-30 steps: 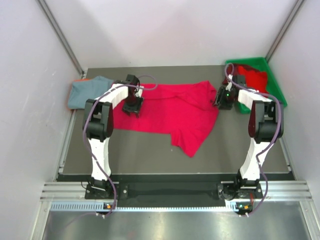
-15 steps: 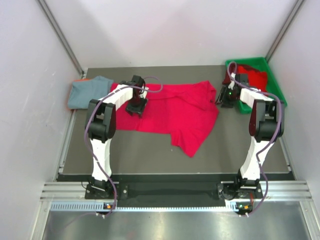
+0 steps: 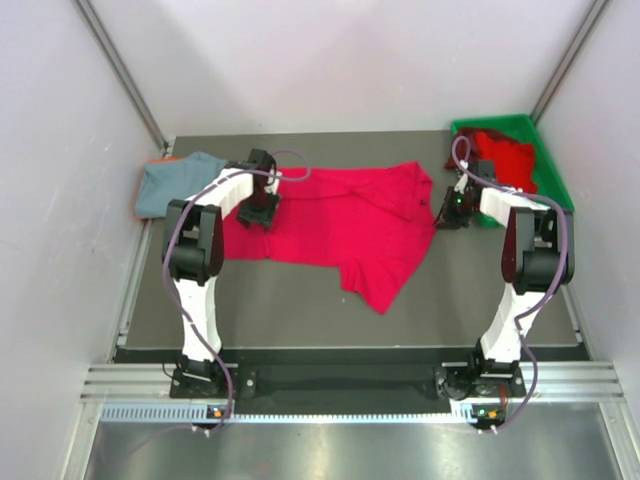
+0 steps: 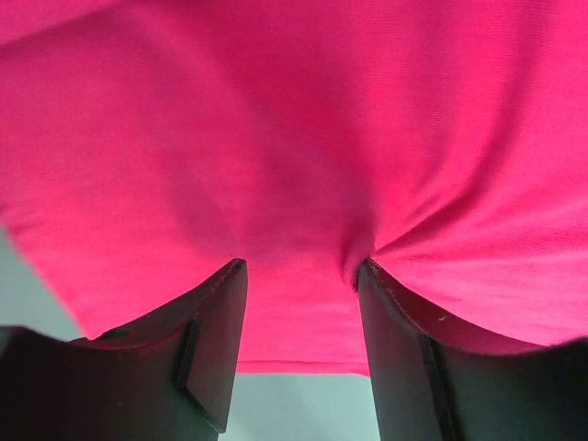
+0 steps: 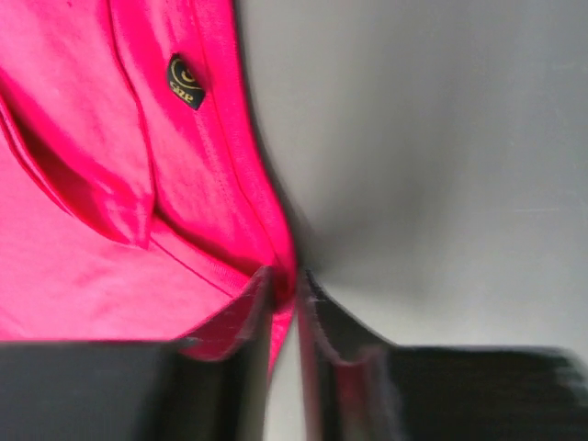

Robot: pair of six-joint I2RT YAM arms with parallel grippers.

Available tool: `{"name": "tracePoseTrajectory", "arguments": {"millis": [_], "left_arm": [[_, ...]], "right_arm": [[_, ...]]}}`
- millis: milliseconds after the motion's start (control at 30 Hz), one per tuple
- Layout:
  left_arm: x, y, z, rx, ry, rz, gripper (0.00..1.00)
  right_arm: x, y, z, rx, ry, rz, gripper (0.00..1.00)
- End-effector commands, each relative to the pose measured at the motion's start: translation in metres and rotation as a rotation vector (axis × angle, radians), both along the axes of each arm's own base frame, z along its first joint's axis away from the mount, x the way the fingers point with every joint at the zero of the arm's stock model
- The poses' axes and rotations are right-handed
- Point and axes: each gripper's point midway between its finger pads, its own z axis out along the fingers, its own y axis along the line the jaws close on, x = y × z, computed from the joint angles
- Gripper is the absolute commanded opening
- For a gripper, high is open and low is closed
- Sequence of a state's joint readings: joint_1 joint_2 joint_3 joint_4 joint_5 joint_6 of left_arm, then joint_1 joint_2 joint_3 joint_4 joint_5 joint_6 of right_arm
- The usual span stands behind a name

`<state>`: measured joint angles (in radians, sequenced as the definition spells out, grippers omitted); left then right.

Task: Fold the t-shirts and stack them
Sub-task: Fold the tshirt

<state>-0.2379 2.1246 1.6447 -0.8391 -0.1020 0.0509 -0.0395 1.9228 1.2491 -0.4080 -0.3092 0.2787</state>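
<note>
Two grippers meet one bright red cloth t-shirt, which lies spread across the dark grey table at the centre of the top view.

1. Left gripper: positioned at the left end of the shirt. Jaws stand apart, about half open. Both fingertips press down into the cloth, which puckers at the right one only. No fold is pinched.
2. Right gripper: positioned at the right edge of the shirt. Jaws are drawn almost together, with the hem clamped in the narrow gap. A small black label shows on the cloth at the upper left of the right wrist view.

One muted grey-blue t-shirt lies at the upper left of the table. One darker red t-shirt sits in the green plastic bin at the upper right.
</note>
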Motion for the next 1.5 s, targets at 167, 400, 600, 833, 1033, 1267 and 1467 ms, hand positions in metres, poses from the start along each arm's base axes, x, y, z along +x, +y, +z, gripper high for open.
{"name": "tracePoseTrajectory", "arguments": {"millis": [167, 400, 600, 833, 1033, 1267, 1467], "left_arm": [[0.013, 0.054, 0.031, 0.078, -0.092, 0.068, 0.56], [0.006, 0.055, 0.038, 0.072, -0.086, 0.058, 0.56], [-0.007, 0.058, 0.037, 0.082, -0.065, 0.053, 0.56], [-0.020, 0.061, 0.030, 0.093, -0.034, 0.049, 0.55], [-0.024, 0.060, 0.033, 0.082, -0.030, 0.056, 0.55], [-0.036, 0.061, 0.035, 0.079, -0.020, 0.062, 0.54], [-0.044, 0.061, 0.037, 0.078, -0.021, 0.069, 0.54]], "right_arm": [[0.010, -0.001, 0.012, -0.043, -0.042, 0.013, 0.00], [0.013, -0.024, 0.012, -0.091, -0.049, -0.014, 0.00], [0.016, -0.042, 0.011, -0.135, -0.053, -0.028, 0.00], [0.026, -0.062, 0.010, -0.175, -0.063, -0.047, 0.00], [0.031, -0.069, 0.009, -0.198, -0.071, -0.043, 0.00], [0.038, -0.080, 0.006, -0.221, -0.077, -0.047, 0.00], [0.044, -0.082, 0.008, -0.233, -0.091, -0.047, 0.00]]}}
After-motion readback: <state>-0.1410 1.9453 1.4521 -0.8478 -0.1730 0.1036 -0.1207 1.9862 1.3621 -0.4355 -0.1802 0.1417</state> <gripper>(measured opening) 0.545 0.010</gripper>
